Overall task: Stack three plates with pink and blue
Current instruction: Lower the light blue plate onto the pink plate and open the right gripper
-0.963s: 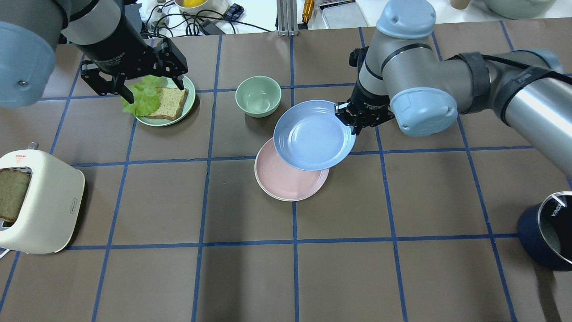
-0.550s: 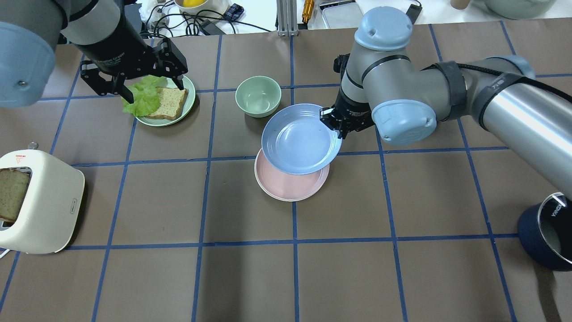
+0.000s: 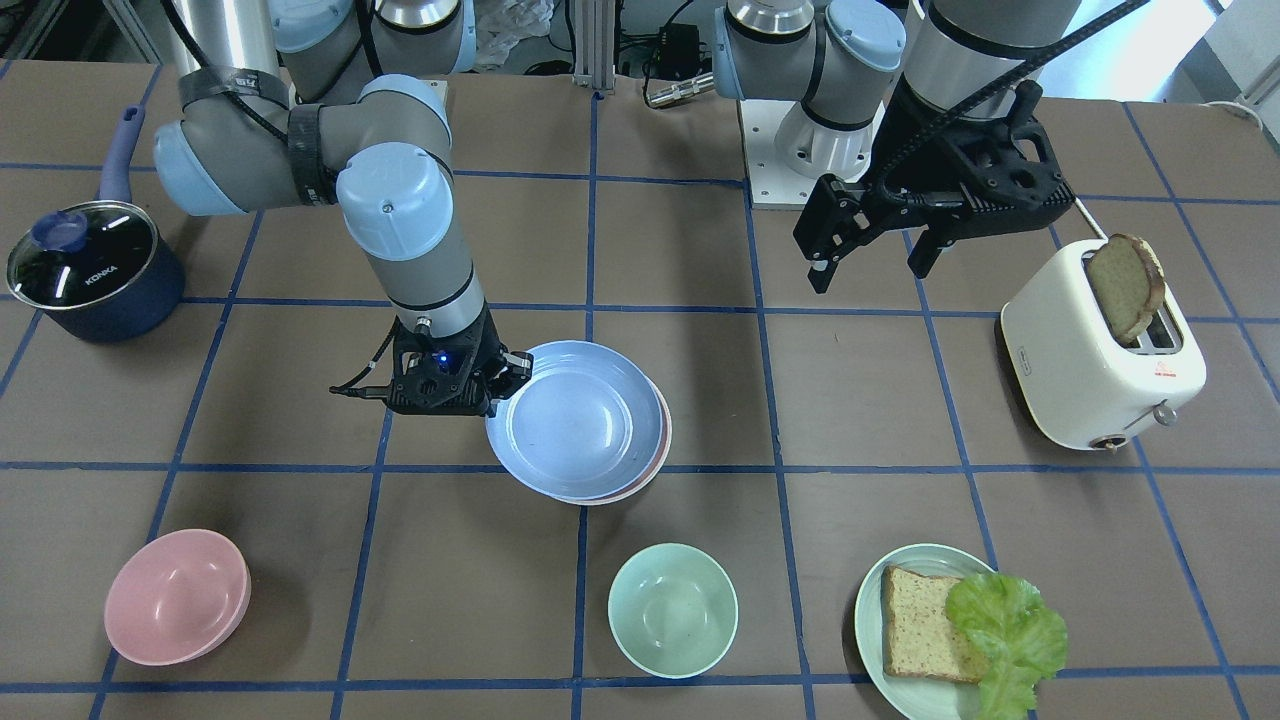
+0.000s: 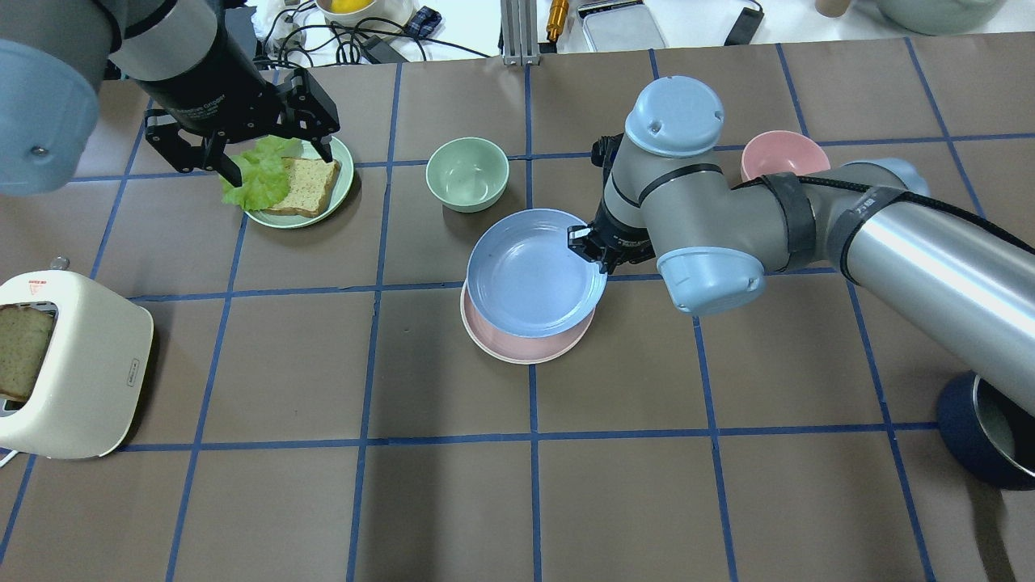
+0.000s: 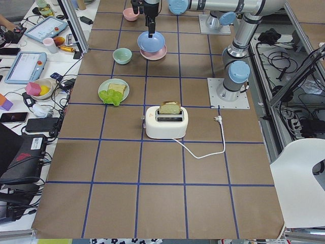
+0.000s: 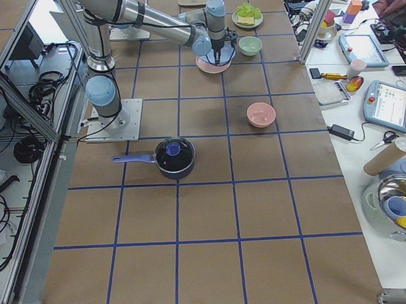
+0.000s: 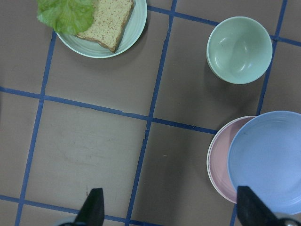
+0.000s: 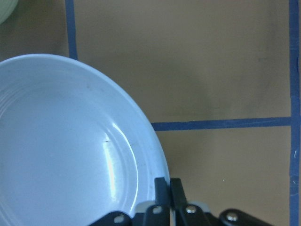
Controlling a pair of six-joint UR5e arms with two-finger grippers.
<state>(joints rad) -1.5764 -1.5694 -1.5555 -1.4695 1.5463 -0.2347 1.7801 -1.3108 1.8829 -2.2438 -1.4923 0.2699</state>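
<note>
KONKA marks pot lid [image 3: 80,250]; right gripper [image 3: 508,370] pinches blue plate [image 3: 575,420], left gripper [image 3: 868,278] spread.

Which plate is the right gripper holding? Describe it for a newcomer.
Near the middle of the table, below the mint bowl in the overhead view, plates overlap. It is the pale blue plate, its rim pinched by the right gripper; a pink plate peeks from beneath.

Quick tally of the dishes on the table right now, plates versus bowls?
Plates: 4 (pale blue plate, pink plate, cream plate with only its rim showing under the pink, mint plate)
Bowls: 2 (mint bowl, pink bowl)
Total: 6
</note>
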